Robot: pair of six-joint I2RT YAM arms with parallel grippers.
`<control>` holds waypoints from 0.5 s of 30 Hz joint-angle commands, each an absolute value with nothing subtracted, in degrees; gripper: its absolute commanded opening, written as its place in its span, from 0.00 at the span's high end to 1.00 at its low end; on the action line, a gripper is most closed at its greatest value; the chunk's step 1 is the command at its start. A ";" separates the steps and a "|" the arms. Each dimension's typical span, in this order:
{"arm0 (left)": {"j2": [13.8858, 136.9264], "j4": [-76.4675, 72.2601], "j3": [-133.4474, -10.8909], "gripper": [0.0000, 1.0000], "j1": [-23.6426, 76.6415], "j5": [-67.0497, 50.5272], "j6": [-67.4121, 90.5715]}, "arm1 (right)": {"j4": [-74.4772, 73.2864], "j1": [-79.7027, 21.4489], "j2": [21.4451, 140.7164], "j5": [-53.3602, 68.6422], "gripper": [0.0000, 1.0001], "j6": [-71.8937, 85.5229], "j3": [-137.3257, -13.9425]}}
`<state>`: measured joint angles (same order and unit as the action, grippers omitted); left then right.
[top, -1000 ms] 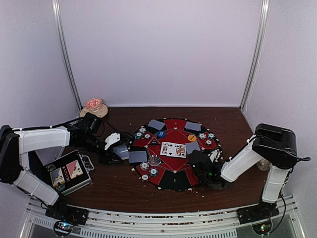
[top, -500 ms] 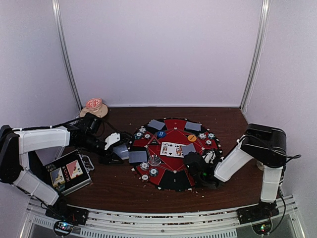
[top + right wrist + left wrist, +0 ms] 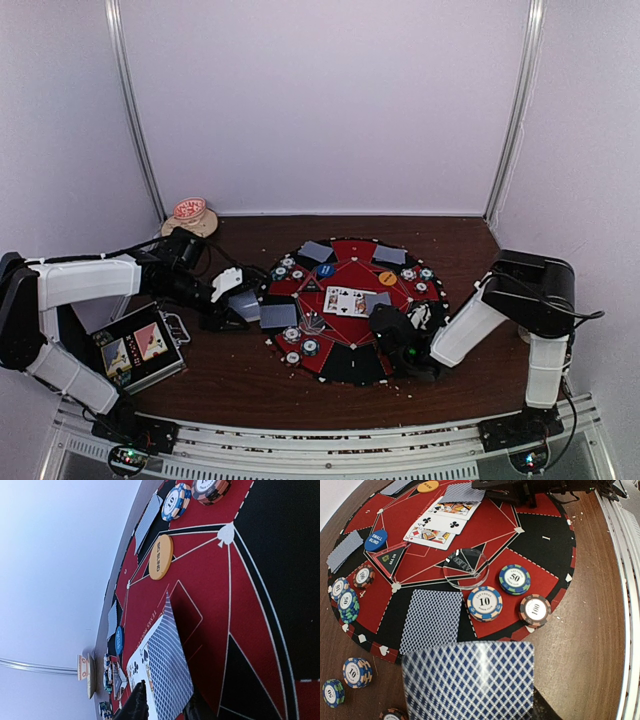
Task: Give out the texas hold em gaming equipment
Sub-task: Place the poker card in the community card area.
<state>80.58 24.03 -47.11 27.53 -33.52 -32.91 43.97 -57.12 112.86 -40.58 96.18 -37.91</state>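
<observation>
Blue-backed card (image 3: 167,680): you are bringing it in with the right hand (image 3: 165,707), which has swung from the near-right edge of the round mat (image 3: 545,535) toward the middle over the last second. The card is standing tilted between the fingers, just beside the face-up cards (image 3: 437,525). Those fingers are letting go of it. The left hand (image 3: 238,308) is staying put at the mat's left edge, closed on the deck of cards. Likely meaning: another card is reaching the centre row, and the left hand keeps holding the deck to deal from.
</observation>
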 commanded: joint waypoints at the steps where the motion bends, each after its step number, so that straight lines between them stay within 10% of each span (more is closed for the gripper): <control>1: 79.63 22.50 -46.93 0.55 27.47 -34.76 -33.22 | 45.07 -57.20 113.37 -38.98 0.72 95.51 -36.96; 15: 79.52 22.54 -46.92 0.54 27.45 -34.78 -33.14 | 44.56 -58.29 109.52 -38.69 0.56 94.71 -33.88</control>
